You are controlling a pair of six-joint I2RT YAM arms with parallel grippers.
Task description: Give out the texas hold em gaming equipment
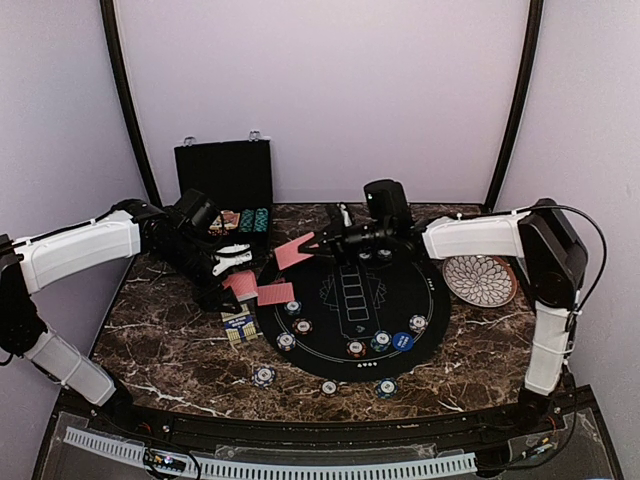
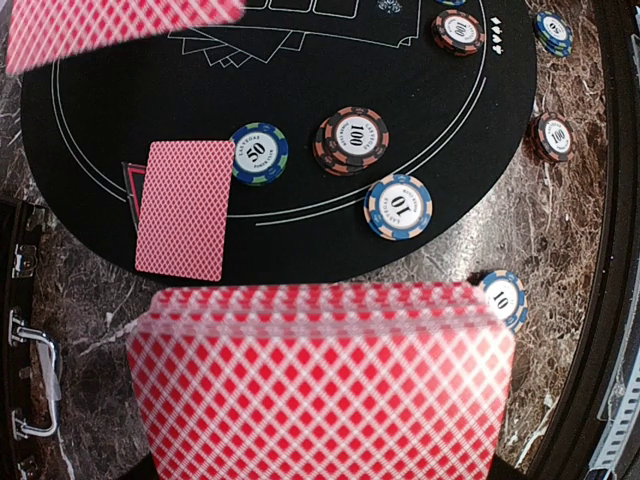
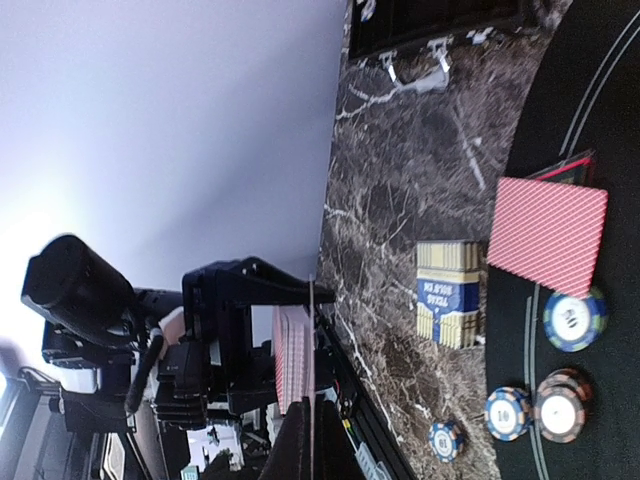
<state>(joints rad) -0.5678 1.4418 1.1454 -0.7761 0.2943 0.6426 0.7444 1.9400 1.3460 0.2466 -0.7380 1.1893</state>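
Red-backed paper is what both arms have in hand: thin, light, slick and quick to bend, best pinched flat near a short edge.

From above, the right gripper (image 1: 318,243) is clamped on one card (image 1: 293,252), held clear of the mat (image 1: 330,340) over its 10 o'clock edge. That arm reaches in low from 3 o'clock with a level forearm, and the card is tilted. The left gripper (image 1: 228,265) is closed on the deck (image 1: 240,283), just off the mat at 9 o'clock, its arm stretched in from the same side with the wrist dipped. A dealt card (image 1: 276,293) lies on the mat's 9 o'clock rim. Chips (image 1: 356,348) dot the arc from 7 to 4 o'clock, some out on the marble (image 1: 170,340).

From the left wrist, the deck fills the lower frame, its layers slightly stepped, so a loose squeeze would let cards slide. The fingers are hidden beneath it. The dealt card lies flat at the deck's 11 o'clock, just beside a 50 chip (image 2: 259,154).

From the right wrist, a thin line rises from between the dark fingers, probably the held card seen edge-on. The box (image 3: 452,292) stands on marble near the dealt card. Chips look stiff and heavier, and would want a grip across the rim.
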